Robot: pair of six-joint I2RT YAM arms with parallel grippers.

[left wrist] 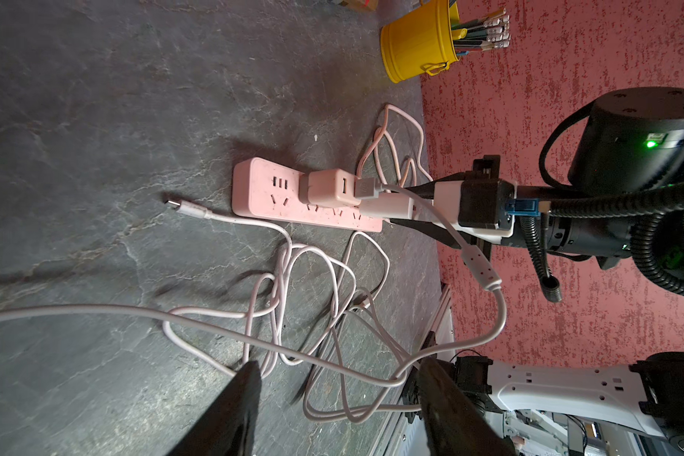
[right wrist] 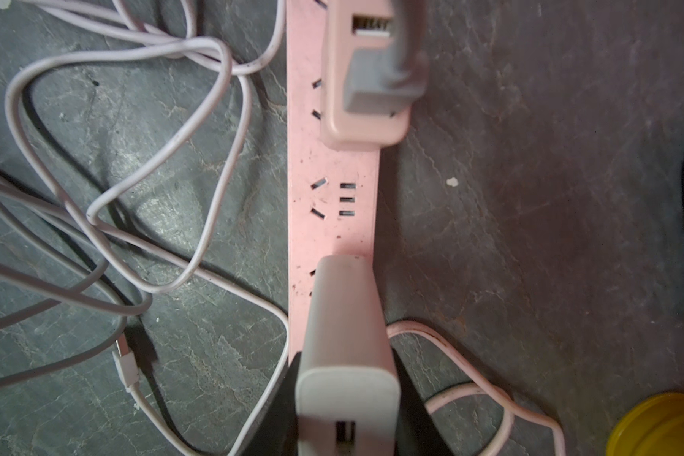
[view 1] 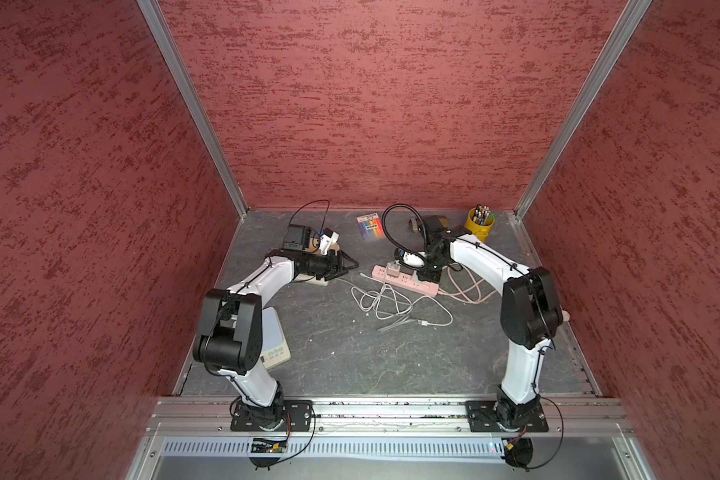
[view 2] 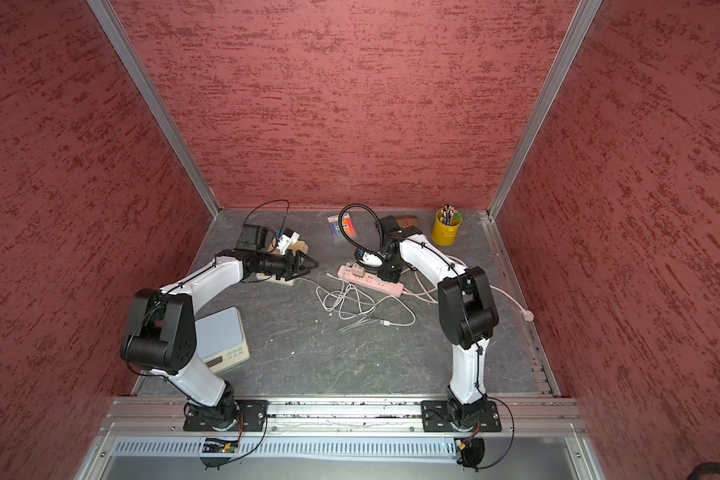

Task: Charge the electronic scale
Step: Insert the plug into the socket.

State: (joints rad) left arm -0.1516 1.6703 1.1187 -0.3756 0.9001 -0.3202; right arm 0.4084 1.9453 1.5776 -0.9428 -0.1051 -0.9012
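— Step?
— Plugging in: right claw [right wrist: 346,357] clamped on white plastic charger block [right wrist: 344,312], pink plastic power strip [right wrist: 332,221] just beneath; needs aligned push
— And left claw [left wrist: 338,379]?
— Apart; pale square electronic scale [view 2: 221,332] well nearer the arm's base

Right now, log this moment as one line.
right claw: shut on white charger | position: over pink power strip, seating unclear | left claw: open, empty | scale: beside left arm

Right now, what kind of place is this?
Likely a robot test booth staged as a desk: red textured panels in an aluminium frame, slate-look tabletop, pink power strip and yellow pencil cup.
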